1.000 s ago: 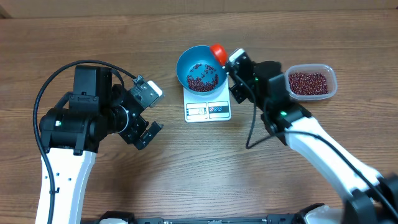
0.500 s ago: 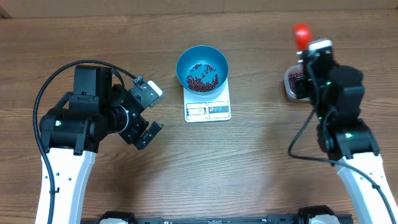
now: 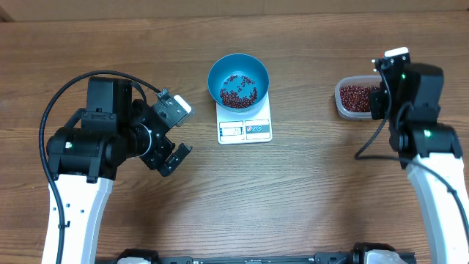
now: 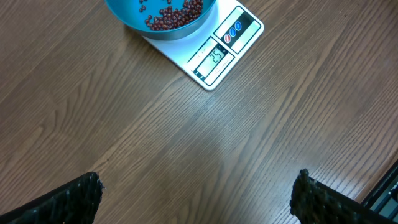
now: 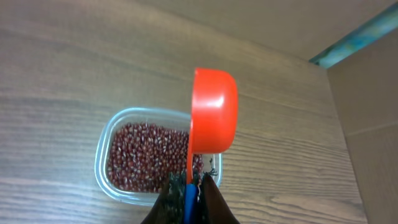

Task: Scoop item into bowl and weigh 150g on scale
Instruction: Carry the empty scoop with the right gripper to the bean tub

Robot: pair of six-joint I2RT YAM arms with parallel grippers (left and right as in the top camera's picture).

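Right gripper (image 5: 186,194): pinched tight on the handle of the red-orange measuring cup (image 5: 214,112), which is tipped on edge above the clear tub (image 5: 102,163).
Left gripper (image 4: 194,200): spread wide, holding nothing, over bare desk (image 3: 293,191) near the scale (image 3: 245,130).
Beans (image 3: 238,92): a thin layer in the blue bowl (image 3: 217,72) on the scale; the main stock is in the tub.
Risk: a tilted cup could shed beans onto the desk during the carry; an overfull scoop could overshoot the target weight.
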